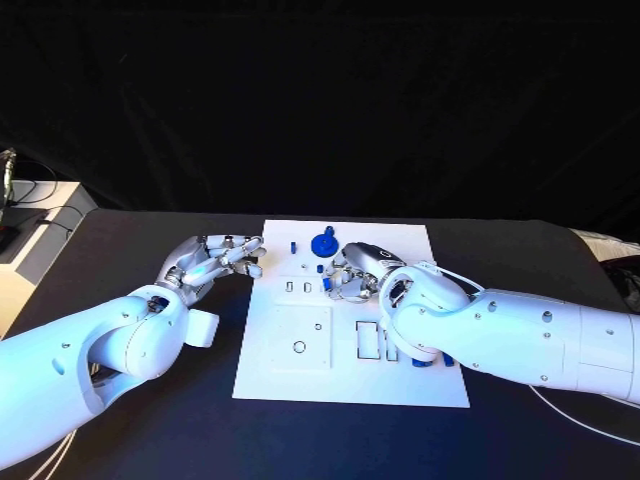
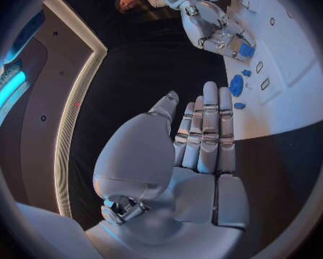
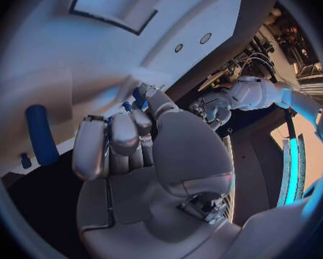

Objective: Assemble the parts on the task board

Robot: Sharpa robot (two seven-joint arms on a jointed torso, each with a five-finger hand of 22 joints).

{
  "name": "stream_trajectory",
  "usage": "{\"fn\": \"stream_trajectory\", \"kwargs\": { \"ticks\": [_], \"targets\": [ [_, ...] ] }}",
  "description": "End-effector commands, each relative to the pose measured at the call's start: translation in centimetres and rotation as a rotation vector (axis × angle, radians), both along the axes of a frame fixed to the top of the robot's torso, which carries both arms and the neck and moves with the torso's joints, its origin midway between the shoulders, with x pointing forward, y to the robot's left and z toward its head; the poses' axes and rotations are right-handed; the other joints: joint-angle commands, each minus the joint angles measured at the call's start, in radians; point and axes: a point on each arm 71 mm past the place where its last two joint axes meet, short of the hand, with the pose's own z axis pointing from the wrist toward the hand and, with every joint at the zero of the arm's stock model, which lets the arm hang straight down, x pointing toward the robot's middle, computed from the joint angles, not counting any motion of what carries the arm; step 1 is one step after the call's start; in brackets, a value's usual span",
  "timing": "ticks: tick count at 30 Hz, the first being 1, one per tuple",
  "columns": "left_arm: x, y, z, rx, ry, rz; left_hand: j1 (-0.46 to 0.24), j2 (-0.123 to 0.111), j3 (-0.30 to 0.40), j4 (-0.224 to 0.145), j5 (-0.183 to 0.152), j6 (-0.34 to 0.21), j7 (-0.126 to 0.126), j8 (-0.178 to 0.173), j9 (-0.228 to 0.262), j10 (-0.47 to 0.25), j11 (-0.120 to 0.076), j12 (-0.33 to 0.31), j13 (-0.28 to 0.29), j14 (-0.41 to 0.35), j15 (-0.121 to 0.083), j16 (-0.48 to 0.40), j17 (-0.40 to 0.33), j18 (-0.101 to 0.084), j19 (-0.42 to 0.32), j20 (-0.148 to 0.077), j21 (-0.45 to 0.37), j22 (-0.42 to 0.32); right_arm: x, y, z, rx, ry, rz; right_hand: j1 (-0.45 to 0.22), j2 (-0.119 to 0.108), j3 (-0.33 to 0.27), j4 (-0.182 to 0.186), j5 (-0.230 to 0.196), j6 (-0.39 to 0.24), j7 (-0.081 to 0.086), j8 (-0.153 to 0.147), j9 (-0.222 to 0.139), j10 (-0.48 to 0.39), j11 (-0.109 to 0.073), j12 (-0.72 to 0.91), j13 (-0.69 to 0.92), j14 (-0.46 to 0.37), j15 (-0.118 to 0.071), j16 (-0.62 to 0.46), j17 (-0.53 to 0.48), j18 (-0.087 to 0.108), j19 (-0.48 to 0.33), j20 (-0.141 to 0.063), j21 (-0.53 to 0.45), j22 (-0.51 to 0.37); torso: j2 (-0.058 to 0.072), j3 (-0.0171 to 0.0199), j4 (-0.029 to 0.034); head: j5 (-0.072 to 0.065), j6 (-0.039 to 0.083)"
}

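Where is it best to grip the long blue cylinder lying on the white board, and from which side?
Probably at mid-length across its round sides, from above: the long blue cylinder lies flat on the task board, both long sides free.

The left hand [image 2: 197, 138] fills the middle of the frame, its fingers [image 2: 210, 126] straight and side by side, holding nothing, over the black bench [image 2: 143, 69]. The white task board [image 2: 291, 75] spans the upper right. There the right hand [image 2: 219, 31] grips a blue part [image 2: 245, 50]. A round blue part [image 2: 236, 86] stands on the board nearby.
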Motion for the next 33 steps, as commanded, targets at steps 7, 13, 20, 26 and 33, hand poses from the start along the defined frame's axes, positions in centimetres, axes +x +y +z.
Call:
{"fn": "stream_trajectory", "kwargs": {
  "ticks": [7,13,20,26,33],
  "targets": [
    [-0.07,-0.25,0.04,-0.005,-0.002,-0.021,0.001,-0.010,0.007,-0.001,-0.003,-0.004,0.001,0.000,-0.001,-0.002,0.001,0.002,0.001,-0.006,-0.003,0.003,0.000,-0.003,-0.008,0.001,0.004,-0.001,-0.23,0.37,-0.59,-0.060,0.020,-0.003,-0.012,-0.006,-0.003,-0.002,-0.003,0.019,0.021,0.005,0.001,-0.004,0.000,0.000,0.000,0.001,-0.003,-0.003,-0.002,-0.008,0.064,-0.005,-0.002,0.177,0.001,0.0004,-0.0012,0.004,-0.006],
    [-0.06,-0.23,0.02,-0.005,-0.001,-0.021,0.001,-0.010,0.007,-0.001,-0.003,-0.004,0.001,0.000,-0.001,-0.002,0.001,0.001,0.001,-0.006,-0.003,0.004,0.000,-0.003,-0.008,0.001,0.005,-0.002,-0.19,0.29,-0.66,-0.069,0.010,-0.015,-0.015,-0.009,-0.004,0.000,-0.004,0.018,0.022,0.004,0.001,-0.005,0.000,0.000,0.000,0.001,-0.002,-0.003,-0.003,-0.007,0.064,-0.005,-0.003,0.177,0.000,0.0005,-0.0013,0.005,-0.008],
    [-0.06,-0.23,0.01,-0.005,0.000,-0.022,0.001,-0.010,0.007,-0.001,-0.003,-0.004,0.001,0.000,-0.001,-0.002,0.001,0.001,0.001,-0.006,-0.003,0.004,0.000,-0.003,-0.008,0.001,0.005,-0.002,-0.25,0.36,-0.68,-0.069,0.005,-0.017,-0.016,-0.012,-0.005,0.002,-0.004,0.016,0.022,0.004,0.001,-0.005,0.000,0.000,-0.001,0.001,-0.002,-0.003,-0.004,-0.007,0.064,-0.004,-0.004,0.176,0.000,0.0008,-0.0021,0.006,-0.007],
    [-0.06,-0.23,0.00,-0.004,0.000,-0.022,0.001,-0.010,0.007,-0.001,-0.003,-0.004,0.001,0.000,-0.001,-0.002,0.001,0.001,0.001,-0.006,-0.003,0.004,0.000,-0.003,-0.008,0.001,0.005,-0.002,-0.25,0.42,-0.70,-0.069,0.004,-0.010,-0.025,-0.031,-0.017,0.006,-0.001,0.007,0.026,0.002,0.001,-0.009,0.003,-0.005,-0.004,0.001,0.000,-0.002,-0.004,-0.007,0.064,-0.003,-0.003,0.177,0.001,0.0007,-0.0020,0.006,-0.007],
    [-0.06,-0.24,-0.03,-0.005,0.001,-0.023,0.001,-0.010,0.007,-0.001,-0.003,-0.004,0.001,0.000,-0.001,-0.002,0.001,0.001,0.001,-0.006,-0.003,0.004,0.000,-0.003,-0.008,0.001,0.005,-0.002,-0.16,0.45,-0.76,-0.065,-0.003,-0.003,-0.026,-0.097,-0.073,0.075,0.002,-0.042,0.042,0.000,0.001,-0.021,0.015,-0.013,-0.017,0.000,0.010,0.004,-0.003,-0.005,0.064,0.006,-0.003,0.177,0.000,0.0009,-0.0017,0.007,-0.008]
  ]
}}
